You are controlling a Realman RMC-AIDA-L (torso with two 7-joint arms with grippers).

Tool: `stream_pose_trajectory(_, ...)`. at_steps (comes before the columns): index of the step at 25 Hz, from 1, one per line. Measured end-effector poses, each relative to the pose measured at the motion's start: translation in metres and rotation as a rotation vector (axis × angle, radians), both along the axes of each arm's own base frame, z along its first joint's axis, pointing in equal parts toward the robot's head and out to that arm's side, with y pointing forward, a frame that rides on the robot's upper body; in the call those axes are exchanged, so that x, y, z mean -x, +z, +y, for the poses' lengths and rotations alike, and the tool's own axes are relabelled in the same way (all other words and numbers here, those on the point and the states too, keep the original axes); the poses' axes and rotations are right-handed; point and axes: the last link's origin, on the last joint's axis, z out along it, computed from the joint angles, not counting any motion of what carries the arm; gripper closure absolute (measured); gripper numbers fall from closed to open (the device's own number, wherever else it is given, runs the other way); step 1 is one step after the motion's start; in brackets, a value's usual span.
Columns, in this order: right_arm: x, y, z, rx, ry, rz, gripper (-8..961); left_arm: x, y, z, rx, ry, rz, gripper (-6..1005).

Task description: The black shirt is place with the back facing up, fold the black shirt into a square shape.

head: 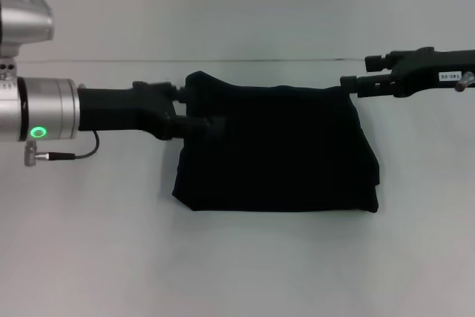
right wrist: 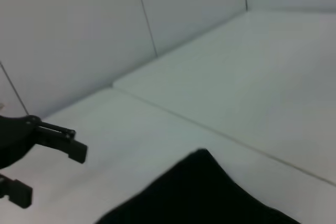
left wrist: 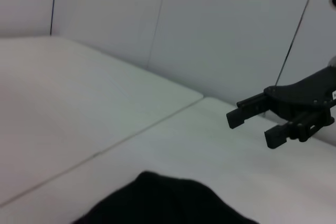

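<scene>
**Inspector A:** The black shirt (head: 278, 150) is recorded on the white table (head: 237, 265), near the middle of the head view. It is folded into a rough rectangle. Its far edge lies on the table, with a peak at the far left corner; its near edge rests on the table.

**Inspector B:** Position of the left gripper (head: 194, 111)?

**Inspector A:** It is noted at the shirt's far left corner, reaching in from the left side. Black cloth is seen beneath its parted fingers, so the claw is open above the shirt.

**Inspector B:** And the right gripper (head: 352, 85)?

**Inspector A:** It is found at the far right corner of the shirt, its tips in the air above the cloth edge. In the left wrist view the same gripper (left wrist: 254, 124) is shown with two fingers parted by a clear gap and nothing between them. It is logged as open, widely spread.

**Inspector B:** Wrist views otherwise?

**Inspector A:** A corner of the shirt (right wrist: 205, 195) is observed in the right wrist view.
</scene>
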Motion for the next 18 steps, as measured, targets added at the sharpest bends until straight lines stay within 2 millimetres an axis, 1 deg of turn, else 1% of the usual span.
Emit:
stream_pose_trajectory(6,0.007,-0.011,0.007,0.030,0.000,-0.084,92,0.000,-0.006,0.001,0.038,0.049,0.027,52)
stream_pose_trajectory(12,0.012,-0.029,0.014,0.047,-0.029,-0.178,102,-0.004,-0.020,0.005,0.061,0.069,0.093,52)
stream_pose_trajectory(15,0.014,-0.037,0.015,0.057,-0.044,-0.206,102,-0.006,-0.021,0.006,0.064,0.062,0.097,52)
stream_pose_trajectory(18,0.014,-0.038,0.014,0.060,-0.045,-0.206,103,-0.007,-0.020,0.006,0.062,0.060,0.090,52)
